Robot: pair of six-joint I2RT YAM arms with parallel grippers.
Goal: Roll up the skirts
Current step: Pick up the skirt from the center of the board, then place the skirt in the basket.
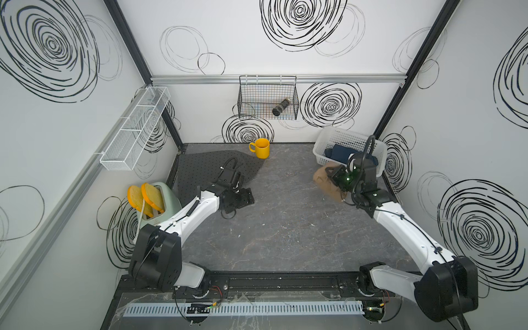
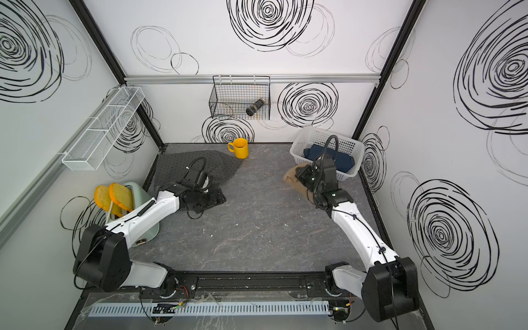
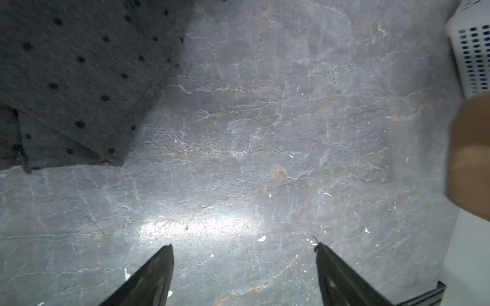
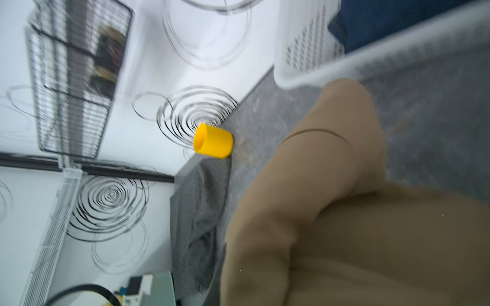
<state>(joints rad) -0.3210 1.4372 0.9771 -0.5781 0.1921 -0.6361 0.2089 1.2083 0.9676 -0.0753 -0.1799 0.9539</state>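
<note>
The dark grey dotted skirt (image 1: pixel 200 168) lies spread flat at the table's back left, and shows in the left wrist view (image 3: pixel 66 79) too. Just beside its near edge my left gripper (image 3: pixel 244 247) hangs open over bare table, with nothing between its fingers. My right gripper (image 1: pixel 328 175) is shut on the tan-brown skirt (image 1: pixel 325 187), bunched and lifted just in front of the white basket (image 1: pixel 337 133). This cloth (image 4: pixel 331 212) hides the jaws in the right wrist view. The dark blue denim skirt (image 1: pixel 340 151) lies in the basket.
A yellow mug (image 1: pixel 261 148) stands at the back edge, next to the grey skirt. A toaster with toast (image 1: pixel 160 205) stands at the left by my left arm. A black wire basket (image 1: pixel 267 97) hangs on the back wall and a white mesh shelf (image 1: pixel 134 128) on the left wall.
</note>
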